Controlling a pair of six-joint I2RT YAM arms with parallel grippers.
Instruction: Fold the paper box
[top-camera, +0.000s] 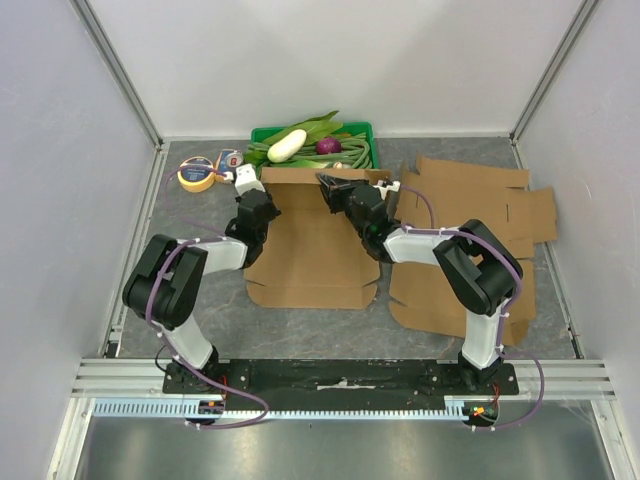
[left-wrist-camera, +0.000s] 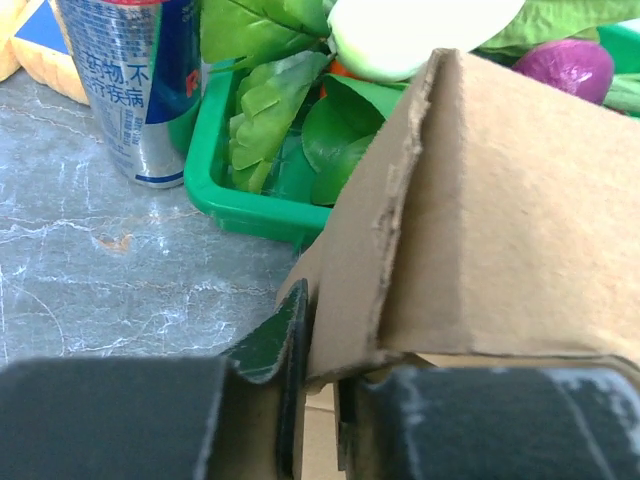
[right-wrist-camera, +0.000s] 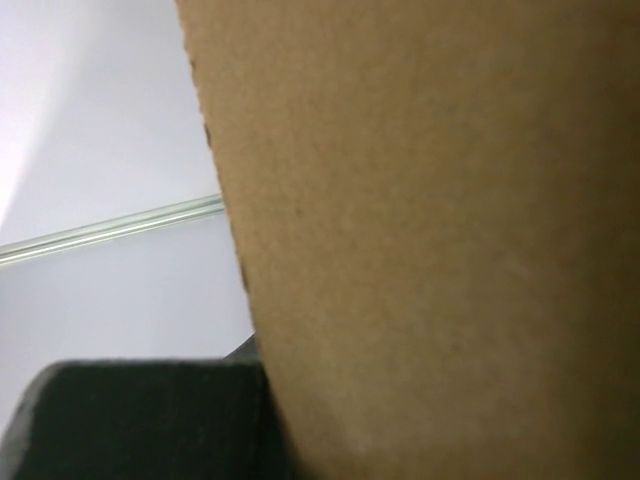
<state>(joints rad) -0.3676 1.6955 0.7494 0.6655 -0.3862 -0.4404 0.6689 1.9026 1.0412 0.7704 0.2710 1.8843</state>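
Observation:
The paper box (top-camera: 310, 255) lies mostly flat on the table's middle, with its back wall (top-camera: 320, 176) folded upright. My left gripper (top-camera: 247, 186) is at the back left corner. In the left wrist view, the left gripper (left-wrist-camera: 320, 345) is shut on the corner flap (left-wrist-camera: 370, 250), which stands on edge between the fingers. My right gripper (top-camera: 332, 186) is at the middle of the back wall. In the right wrist view, cardboard (right-wrist-camera: 430, 240) fills most of the frame and runs down beside one dark finger (right-wrist-camera: 140, 420). It hides the other finger.
A green basket (top-camera: 262, 133) of vegetables stands right behind the box. A yellow tape roll (top-camera: 196, 176) and a drink can (top-camera: 232, 158) sit to the basket's left. Several flat cardboard sheets (top-camera: 490, 205) are piled at the right. Side walls enclose the table.

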